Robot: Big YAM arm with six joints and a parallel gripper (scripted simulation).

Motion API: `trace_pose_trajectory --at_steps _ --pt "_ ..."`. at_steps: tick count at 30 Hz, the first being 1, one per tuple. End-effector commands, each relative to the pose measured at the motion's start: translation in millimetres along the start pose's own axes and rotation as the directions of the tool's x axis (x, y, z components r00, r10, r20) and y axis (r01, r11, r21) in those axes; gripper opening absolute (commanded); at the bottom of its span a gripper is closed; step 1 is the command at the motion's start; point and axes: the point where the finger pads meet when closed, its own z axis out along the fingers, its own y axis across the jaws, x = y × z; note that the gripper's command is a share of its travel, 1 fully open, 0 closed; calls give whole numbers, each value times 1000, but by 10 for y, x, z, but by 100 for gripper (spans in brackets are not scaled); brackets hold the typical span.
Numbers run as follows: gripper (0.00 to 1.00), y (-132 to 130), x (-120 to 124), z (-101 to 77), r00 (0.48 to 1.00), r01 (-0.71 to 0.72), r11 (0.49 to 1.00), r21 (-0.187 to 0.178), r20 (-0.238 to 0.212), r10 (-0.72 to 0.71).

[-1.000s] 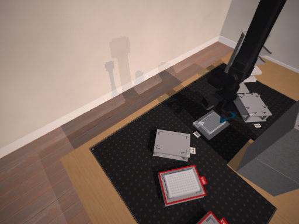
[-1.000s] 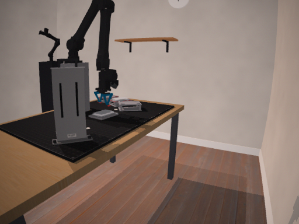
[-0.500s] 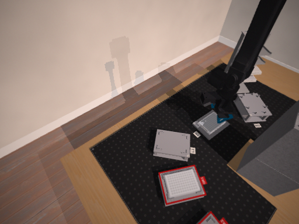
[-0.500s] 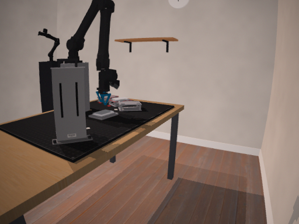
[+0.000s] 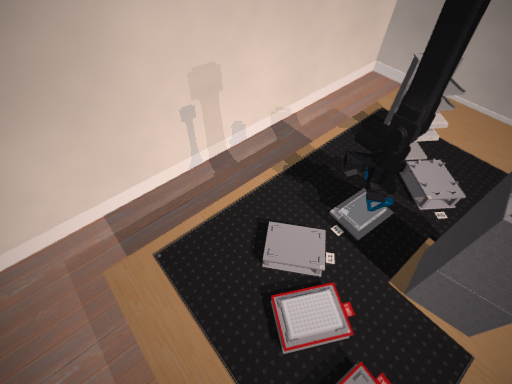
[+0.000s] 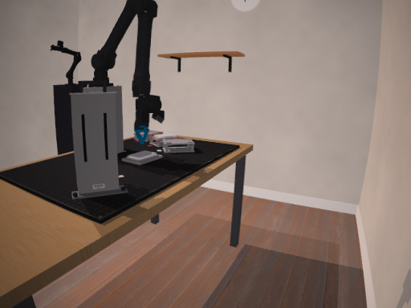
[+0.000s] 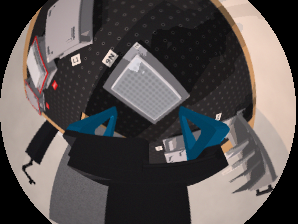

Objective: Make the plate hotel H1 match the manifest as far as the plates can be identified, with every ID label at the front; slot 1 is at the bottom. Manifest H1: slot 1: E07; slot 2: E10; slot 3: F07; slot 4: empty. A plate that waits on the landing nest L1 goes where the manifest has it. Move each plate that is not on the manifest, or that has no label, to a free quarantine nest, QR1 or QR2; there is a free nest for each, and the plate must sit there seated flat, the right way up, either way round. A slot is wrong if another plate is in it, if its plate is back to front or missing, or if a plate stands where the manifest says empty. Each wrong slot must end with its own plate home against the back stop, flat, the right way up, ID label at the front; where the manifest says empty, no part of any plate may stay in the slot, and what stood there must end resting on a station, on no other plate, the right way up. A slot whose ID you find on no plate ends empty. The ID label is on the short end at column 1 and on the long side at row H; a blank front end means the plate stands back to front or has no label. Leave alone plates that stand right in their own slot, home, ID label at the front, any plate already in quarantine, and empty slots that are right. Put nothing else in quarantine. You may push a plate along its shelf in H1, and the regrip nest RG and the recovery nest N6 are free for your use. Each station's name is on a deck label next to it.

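Observation:
A grey well plate (image 5: 358,213) (image 6: 141,157) (image 7: 145,90) lies flat on a low nest in the middle of the black mat (image 5: 215,280). My gripper (image 5: 379,201) (image 6: 141,134) (image 7: 147,110) is open and empty. It hangs a little above the plate's right end, its blue fingers apart and touching nothing. The plate hotel H1 (image 6: 96,140) (image 5: 465,270) is a grey tower at the mat's near edge; its slots show at the right of the wrist view. A white plate (image 5: 311,315) sits in a red-rimmed quarantine nest (image 5: 276,320).
An empty grey nest (image 5: 295,247) (image 7: 67,12) lies left of the plate. A raised nest with corner pins (image 5: 434,182) (image 6: 178,145) stands to its right. A second red-rimmed nest (image 5: 360,375) shows at the bottom edge. Small white deck labels (image 5: 337,230) lie beside the stations.

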Motion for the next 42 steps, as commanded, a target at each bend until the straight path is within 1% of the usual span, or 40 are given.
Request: trace_pose_trajectory --at_steps 1,4,6,9,15,21,23,30,38,40,42 --pt "100 45 -15 -17 995 -99 995 0 -3 99" --pt "100 45 -15 -17 987 -159 987 0 -3 159" --pt "100 45 -15 -17 987 -159 987 0 -3 159" --pt "100 44 -15 -17 976 -218 976 0 -3 218" --pt "100 43 -16 -17 943 -333 943 1 -3 333" --pt "100 43 -16 -17 896 -443 896 2 -3 443" --pt "100 43 -16 -17 896 -443 896 2 -3 443" --pt "100 42 -16 -18 826 -564 826 2 -2 564" --pt "100 41 -16 -18 725 -688 725 3 -2 688" --pt "100 41 -16 -18 725 -688 725 3 -2 688" --pt "100 41 -16 -18 697 -717 697 3 -2 717"
